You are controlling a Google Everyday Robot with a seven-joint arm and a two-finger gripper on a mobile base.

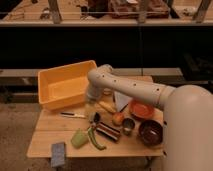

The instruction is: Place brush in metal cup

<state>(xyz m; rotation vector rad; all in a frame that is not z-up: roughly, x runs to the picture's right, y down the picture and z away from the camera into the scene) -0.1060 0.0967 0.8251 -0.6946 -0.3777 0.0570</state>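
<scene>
The brush (73,115) lies flat on the wooden table (47,142), in front of the yellow bin; its slim handle points left and its small dark head (96,118) is at the right end. My gripper (92,112) hangs from the white arm and is over the brush's head end, well above the table. The metal cup (128,125) stands upright to the right of the gripper, between a striped dark block and the maroon bowl. The cup looks empty.
A yellow bin (65,82) fills the back left. An orange bowl (142,109), a maroon bowl (151,131), an orange fruit (118,118), a banana (106,106), a striped dark block (108,131), green vegetables (80,138) and a blue sponge (58,153) lie around.
</scene>
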